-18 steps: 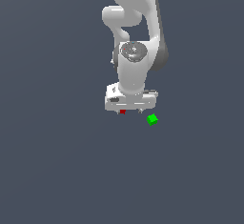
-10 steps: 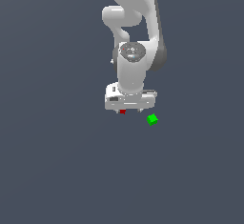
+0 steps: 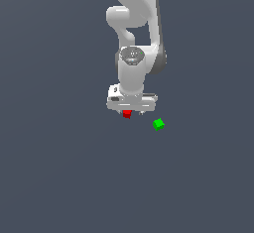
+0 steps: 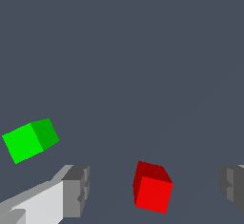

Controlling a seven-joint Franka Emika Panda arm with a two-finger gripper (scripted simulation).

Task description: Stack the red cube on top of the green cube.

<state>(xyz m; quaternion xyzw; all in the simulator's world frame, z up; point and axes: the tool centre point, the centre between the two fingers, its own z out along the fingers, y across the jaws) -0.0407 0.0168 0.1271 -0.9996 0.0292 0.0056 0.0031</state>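
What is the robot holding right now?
Nothing. The tool is open, its fingers standing apart on either side of the small red cube, not touching it.

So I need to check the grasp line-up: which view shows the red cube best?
The wrist view: the red cube appears large, between the open hand's fingers. In the exterior view it is tiny, partly hidden under the hand.

Glossy white arm [image 3: 134,24] of rounded, bulbous links with dark grey joint seams, a grey disc cap, and a white end effector [image 3: 131,112] with grey finger pads [image 4: 76,189]
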